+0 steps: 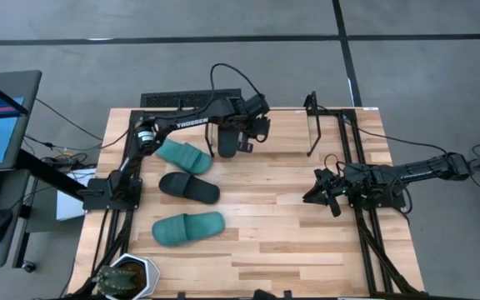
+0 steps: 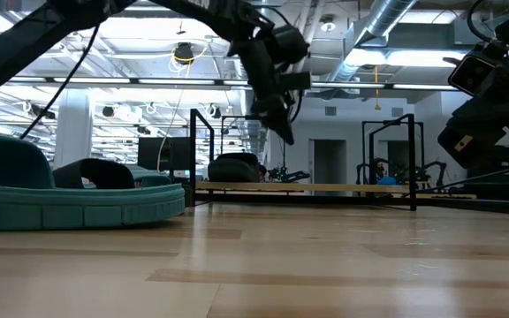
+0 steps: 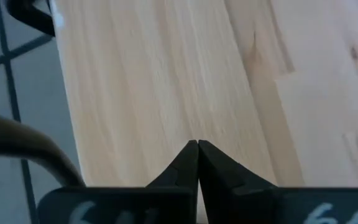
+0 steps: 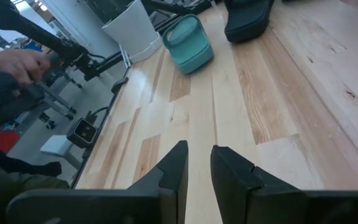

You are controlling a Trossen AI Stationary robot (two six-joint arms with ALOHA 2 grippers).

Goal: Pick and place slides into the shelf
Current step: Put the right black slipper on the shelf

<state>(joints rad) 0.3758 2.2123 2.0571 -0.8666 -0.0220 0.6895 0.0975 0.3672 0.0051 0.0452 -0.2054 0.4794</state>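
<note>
Slides are seen in four places on the table [image 1: 307, 250]: a teal slide [image 1: 184, 156] nearest the far edge, a black slide [image 1: 189, 187] just in front of it, a second teal slide [image 1: 188, 228] nearer the front edge, and a second black slide [image 1: 226, 140] close under the left pincer [image 1: 242, 142] at the far edge. Whether that last slide is resting on the shelf rods or only on the table beside them cannot be told; from the low view it appears set down on a low platform at the back. The shelf [image 1: 332, 125], a rack of thin black rods with upright posts, is seen at the middle of the far edge. The left pincer is pressed together on nothing, as shown by the left wrist view, where the fingertips [image 3: 197, 152] meet over bare wood. The right pincer [image 1: 327, 197] is held low over the right side of the table, well apart from all the slides, its fingers [image 4: 174, 163] a little spread with nothing between them. By judgement the task is at an early stage: at most one slide has been dealt with, and three slides clearly remain to be picked and placed.
</note>
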